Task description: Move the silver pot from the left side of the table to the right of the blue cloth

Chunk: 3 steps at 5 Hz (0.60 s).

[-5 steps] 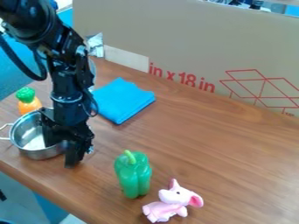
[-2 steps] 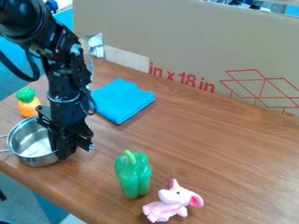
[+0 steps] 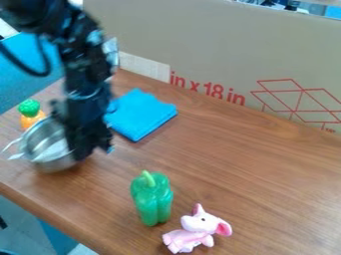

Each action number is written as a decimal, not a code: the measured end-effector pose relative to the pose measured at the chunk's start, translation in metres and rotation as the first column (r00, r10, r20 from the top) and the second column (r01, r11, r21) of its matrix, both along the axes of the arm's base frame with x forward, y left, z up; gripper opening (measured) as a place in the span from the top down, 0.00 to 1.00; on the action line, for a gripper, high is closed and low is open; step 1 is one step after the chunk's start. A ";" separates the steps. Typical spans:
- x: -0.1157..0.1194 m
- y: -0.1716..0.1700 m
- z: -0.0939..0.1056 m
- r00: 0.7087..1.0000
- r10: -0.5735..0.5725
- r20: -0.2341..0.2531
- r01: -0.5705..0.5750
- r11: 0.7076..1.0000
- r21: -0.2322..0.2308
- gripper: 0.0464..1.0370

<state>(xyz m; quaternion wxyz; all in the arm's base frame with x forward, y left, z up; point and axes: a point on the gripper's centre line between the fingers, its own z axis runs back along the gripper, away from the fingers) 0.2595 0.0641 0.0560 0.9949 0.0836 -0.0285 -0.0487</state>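
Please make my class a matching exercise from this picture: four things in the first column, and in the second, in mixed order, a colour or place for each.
Column 1
1. Metal pot
2. Cloth
3. Bell pepper
4. Toy elephant

Column 2
A. Green, standing upright
B. Pink, the nearest of the four to the picture's bottom edge
C. Silver, right beside the black gripper
D. Blue, lying flat on the wooden table

Right pairs: 1-C, 2-D, 3-A, 4-B
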 end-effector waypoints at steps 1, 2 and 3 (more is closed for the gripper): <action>0.039 -0.053 0.029 0.974 -0.200 0.102 0.193 0.978 0.075 0.95; 0.057 -0.081 0.038 0.952 -0.288 0.104 0.276 0.955 0.111 0.95; 0.068 -0.118 0.026 0.921 -0.388 0.044 0.379 0.915 0.137 0.95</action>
